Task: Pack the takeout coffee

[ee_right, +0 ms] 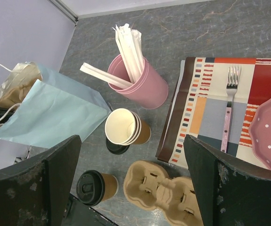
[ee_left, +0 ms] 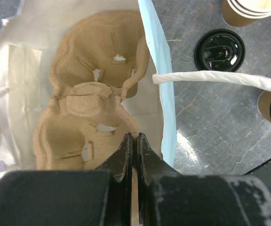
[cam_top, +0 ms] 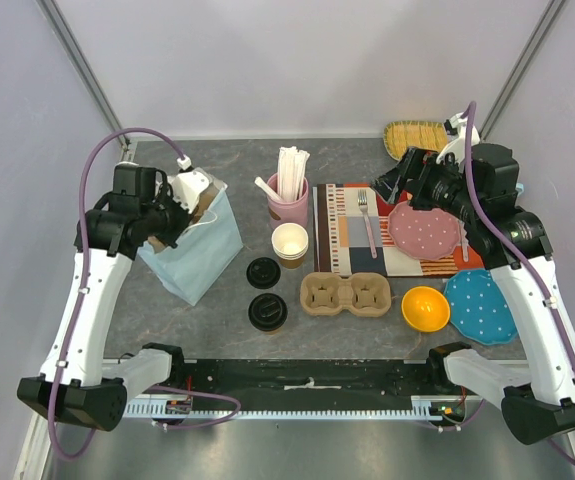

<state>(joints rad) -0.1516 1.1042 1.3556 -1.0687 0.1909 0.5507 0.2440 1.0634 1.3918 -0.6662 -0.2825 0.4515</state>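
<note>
The coffee [cam_top: 267, 312] stands upright on the desk [cam_top: 227, 165], low centre in the top view, not yet packed. The loose lid [cam_top: 263, 272] lies just above it, and the stacked cups [cam_top: 290, 243] above that. The bag [cam_top: 202, 250] sits to its left, mouth up, with a carrier [ee_left: 88, 94] lying inside.

The left jaws are clenched tight over the bag's mouth. The right jaws are spread wide and empty, hanging in the upper right of the top view, well apart from the coffee.

Likely risks:
- The reach passes the cups and the lid, so either could be knocked or taken by mistake.
- A hard squeeze on the paper wall may pop the coffee's lid.
- The bag's handle [ee_left: 210, 77] crosses beside the mouth and could snag the coffee on its way in.
- If the bag is unsupported, a nudge may tip it.
- The coffee may miss a well in the carrier and lean over.

I cannot tell whether the left jaws pinch the bag's rim, the carrier or nothing, because their tips meet at the bottom of the wrist view. That view cuts the coffee off at its right edge. Whether the coffee is full does not show.
</note>
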